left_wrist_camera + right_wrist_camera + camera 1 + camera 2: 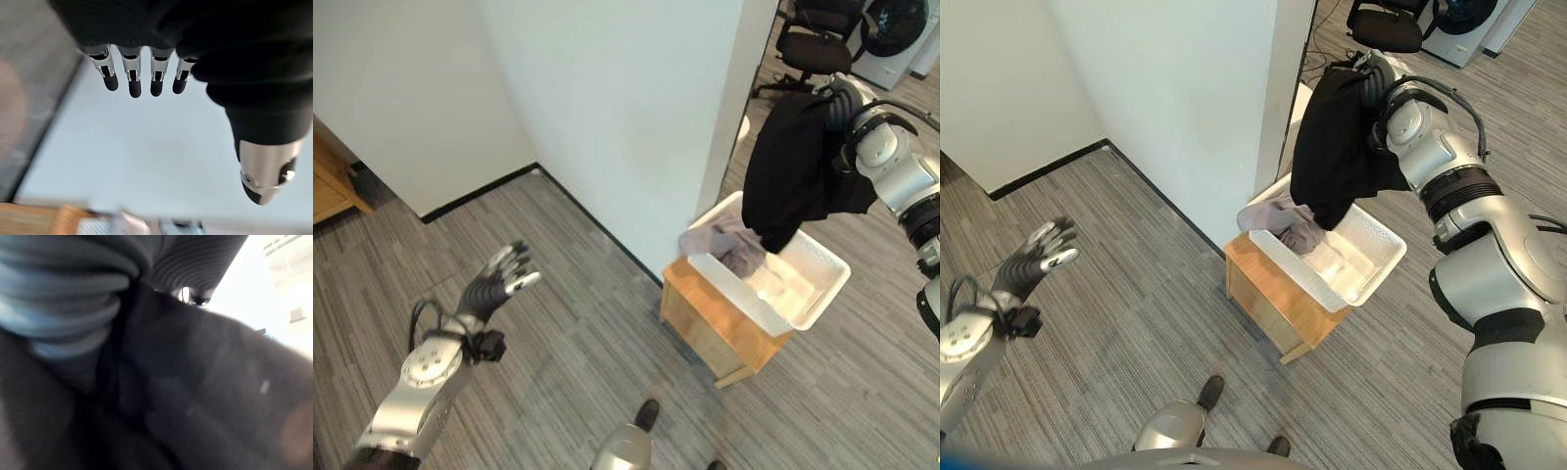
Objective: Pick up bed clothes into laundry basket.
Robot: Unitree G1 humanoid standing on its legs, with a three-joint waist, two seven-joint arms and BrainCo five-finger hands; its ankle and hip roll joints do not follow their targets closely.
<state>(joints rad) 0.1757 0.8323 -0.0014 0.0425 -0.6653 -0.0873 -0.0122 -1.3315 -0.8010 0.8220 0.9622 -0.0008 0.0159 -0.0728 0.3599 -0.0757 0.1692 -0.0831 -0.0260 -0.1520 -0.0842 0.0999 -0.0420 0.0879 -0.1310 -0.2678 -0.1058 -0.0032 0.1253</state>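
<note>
A black garment (793, 176) hangs from my raised right hand (843, 96), whose fingers are bunched in the cloth at its top. Its lower end dangles just above the white laundry basket (822, 294). The basket stands on a low wooden stand (715, 313) by the wall corner. A grey garment (729, 245) lies in the basket and is draped over its left rim. In the right wrist view dark cloth (205, 396) presses close against the hand. My left hand (499, 274) is held out over the floor at the left, with its fingers (132, 81) straight and holding nothing.
A white wall (626, 108) juts out to a corner right behind the basket. Beyond it stand a black office chair (818, 39) and a washing machine (901, 29). Wooden furniture (328, 181) sits at the far left, with grey plank floor (587, 333) between.
</note>
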